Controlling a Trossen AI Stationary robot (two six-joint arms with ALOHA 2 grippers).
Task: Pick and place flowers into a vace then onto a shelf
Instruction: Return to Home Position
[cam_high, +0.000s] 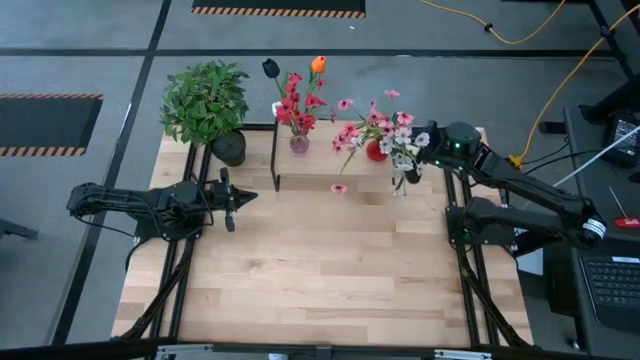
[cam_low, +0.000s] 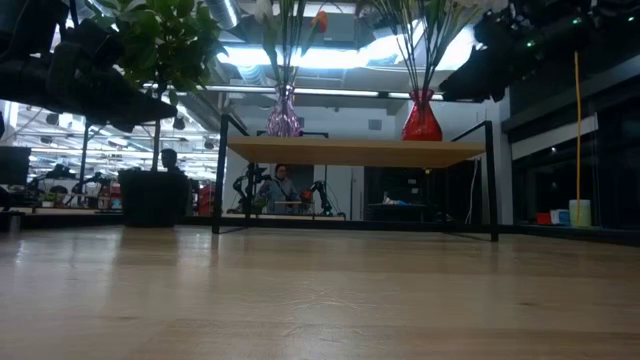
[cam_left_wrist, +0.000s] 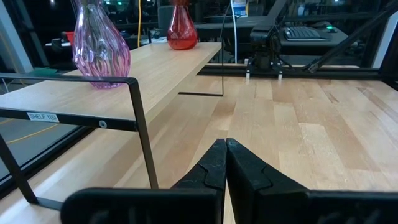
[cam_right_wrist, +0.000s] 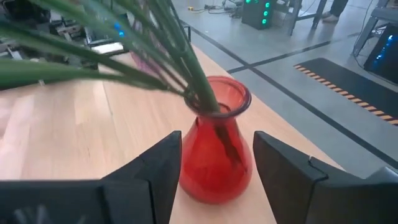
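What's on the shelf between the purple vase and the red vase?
Nothing: the shelf is bare between the purple vase and the red vase, as the low and left wrist views show.

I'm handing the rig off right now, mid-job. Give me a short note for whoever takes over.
Left gripper: shut, empty, well above the table off the shelf's left end.
Right gripper: open, fingers on either side of the red vase.
Red vase and purple vase both stand on the shelf, each holding flowers.
Done: flowers in vases, vases on the shelf.
Left: back the right arm off the red vase without tipping it, then park both arms.
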